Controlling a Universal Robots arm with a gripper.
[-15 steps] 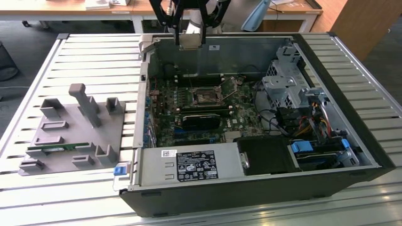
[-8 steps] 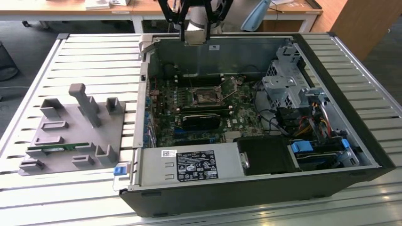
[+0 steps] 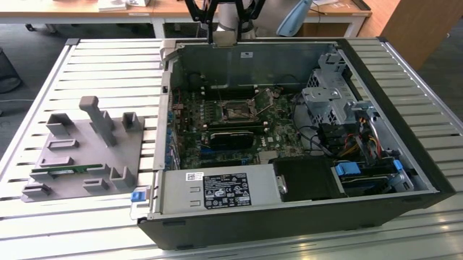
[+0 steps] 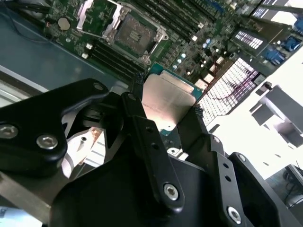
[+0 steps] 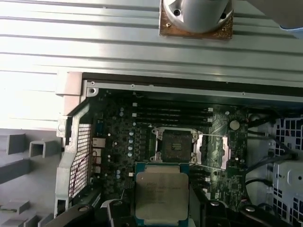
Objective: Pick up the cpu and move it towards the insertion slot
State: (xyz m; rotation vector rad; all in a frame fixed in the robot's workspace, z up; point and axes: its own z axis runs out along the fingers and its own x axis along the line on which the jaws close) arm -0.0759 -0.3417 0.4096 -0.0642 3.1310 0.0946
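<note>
In the exterior view, an open black computer case (image 3: pixel 405 179) lies on a slatted metal table (image 3: pixel 108 70), the square metal-framed insertion slot (image 3: pixel 237 110) on its green motherboard. A grey plastic tray (image 3: pixel 79 162) sits to the exterior view's left. The black gripper (image 3: pixel 221 33) hangs above the case's far wall, clamping the flat silvery cpu (image 3: pixel 222 37). In both wrist views, the cpu (image 4: pixel 165 101) (image 5: pixel 161 195) is pinched between the fingers (image 4: pixel 142 127), raised over the board near the slot (image 4: pixel 136 34) (image 5: pixel 173 143).
</note>
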